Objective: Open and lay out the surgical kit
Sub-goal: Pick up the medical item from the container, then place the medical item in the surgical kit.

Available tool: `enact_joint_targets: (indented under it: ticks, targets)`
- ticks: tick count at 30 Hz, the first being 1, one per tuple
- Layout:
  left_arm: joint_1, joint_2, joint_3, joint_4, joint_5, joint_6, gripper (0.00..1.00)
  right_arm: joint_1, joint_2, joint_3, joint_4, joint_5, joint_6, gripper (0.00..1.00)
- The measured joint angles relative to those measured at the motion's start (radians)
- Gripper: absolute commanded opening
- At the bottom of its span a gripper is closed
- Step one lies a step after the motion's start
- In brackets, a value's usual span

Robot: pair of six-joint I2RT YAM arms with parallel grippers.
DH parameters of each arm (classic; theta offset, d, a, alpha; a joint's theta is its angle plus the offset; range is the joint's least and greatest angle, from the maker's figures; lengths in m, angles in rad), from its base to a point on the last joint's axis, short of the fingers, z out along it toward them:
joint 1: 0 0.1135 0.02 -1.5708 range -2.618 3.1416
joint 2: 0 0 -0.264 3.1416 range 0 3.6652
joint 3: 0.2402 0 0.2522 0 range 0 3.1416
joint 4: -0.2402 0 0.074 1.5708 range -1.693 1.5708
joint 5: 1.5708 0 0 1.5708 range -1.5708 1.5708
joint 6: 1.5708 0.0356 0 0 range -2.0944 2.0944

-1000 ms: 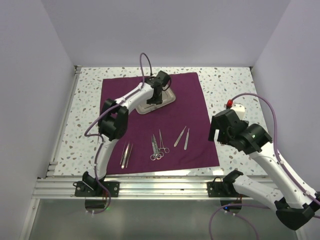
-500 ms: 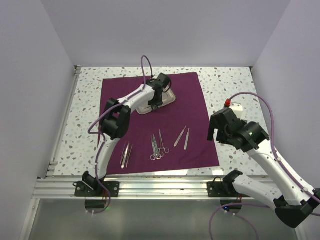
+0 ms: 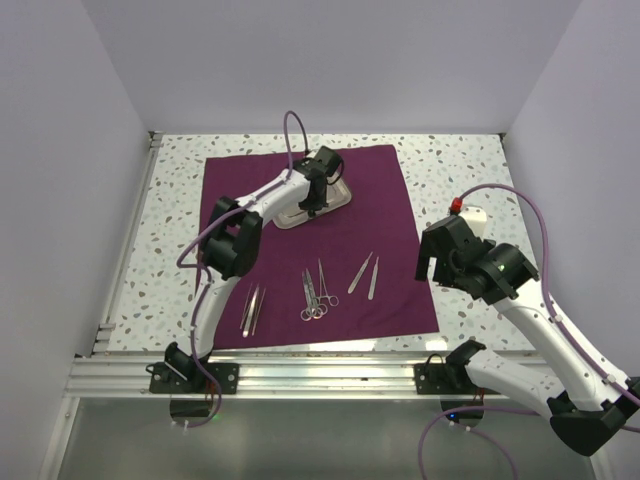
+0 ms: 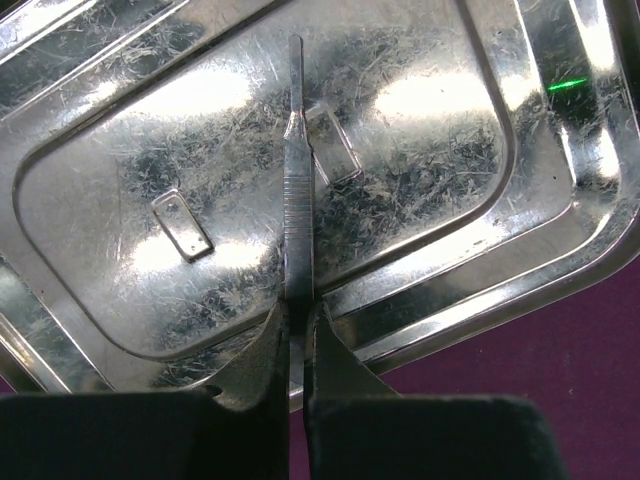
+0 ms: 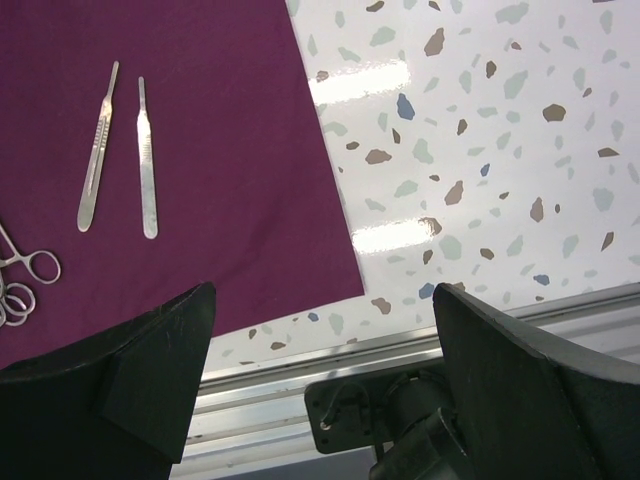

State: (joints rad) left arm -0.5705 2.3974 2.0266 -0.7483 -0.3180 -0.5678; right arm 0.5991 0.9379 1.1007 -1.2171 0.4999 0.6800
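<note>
Lowered since a second ago, left pincer pinches a slim steel handle in the tray on the unfolded cloth wrap, evidently to lift it out; right pincer hangs spread, idle, at the wrap's edge.

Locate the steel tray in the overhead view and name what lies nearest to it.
The steel tray sits on the far middle of the purple cloth, under the left end effector, which grips a slim steel instrument over it.
</note>
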Motion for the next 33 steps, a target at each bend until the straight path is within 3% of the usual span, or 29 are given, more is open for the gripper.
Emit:
enact_joint_targets:
  ticks: [11, 18, 25, 30, 33]
  targets:
    - [0.001, 0.029, 0.13, -0.068, 0.043, 0.012, 0.0, 0.0, -0.002, 0.0, 0.008, 0.005, 0.0, 0.94]
    - [-0.028, -0.05, 0.055, -0.084, 0.063, -0.018, 0.0, 0.0, -0.011, 0.0, 0.014, 0.005, -0.005, 0.94]
    - [-0.211, -0.227, -0.158, -0.06, 0.106, -0.103, 0.0, 0.0, -0.032, 0.001, 0.014, 0.006, -0.018, 0.94]
    - [-0.385, -0.271, -0.269, -0.023, 0.153, -0.16, 0.0, 0.0, -0.04, 0.001, 0.014, 0.006, -0.027, 0.95]
    - [-0.428, -0.271, -0.307, -0.019, 0.177, -0.191, 0.0, 0.0, -0.042, 0.001, 0.014, 0.006, -0.03, 0.96]
